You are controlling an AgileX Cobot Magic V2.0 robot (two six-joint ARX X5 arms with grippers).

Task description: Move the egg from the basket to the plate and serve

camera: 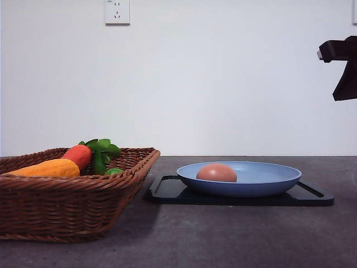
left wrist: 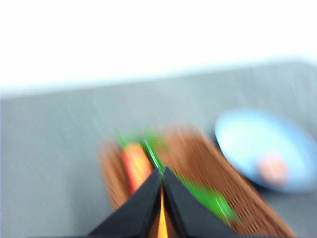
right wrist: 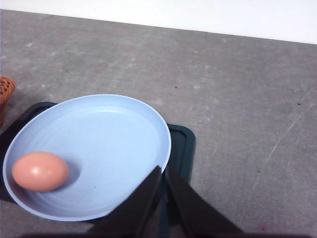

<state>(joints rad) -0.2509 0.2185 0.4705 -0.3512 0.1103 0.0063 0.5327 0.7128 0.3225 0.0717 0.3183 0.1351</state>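
Note:
The reddish-brown egg (camera: 216, 172) lies in the left part of the light-blue plate (camera: 268, 174). The dark wicker basket (camera: 67, 206) stands to the plate's left. In the right wrist view my right gripper (right wrist: 163, 171) is shut and empty, hanging above the plate's (right wrist: 109, 139) near rim, with the egg (right wrist: 40, 171) off to one side. The blurred left wrist view has my left gripper (left wrist: 162, 172) shut and empty above the basket (left wrist: 198, 163), with the plate (left wrist: 257, 139) and egg (left wrist: 272, 168) beyond.
The plate rests on a flat black tray (camera: 173, 192). An orange-red carrot toy with green leaves (camera: 75, 156) lies in the basket. Part of my right arm (camera: 343, 61) hangs high at the right edge. Bare grey table lies in front and to the right.

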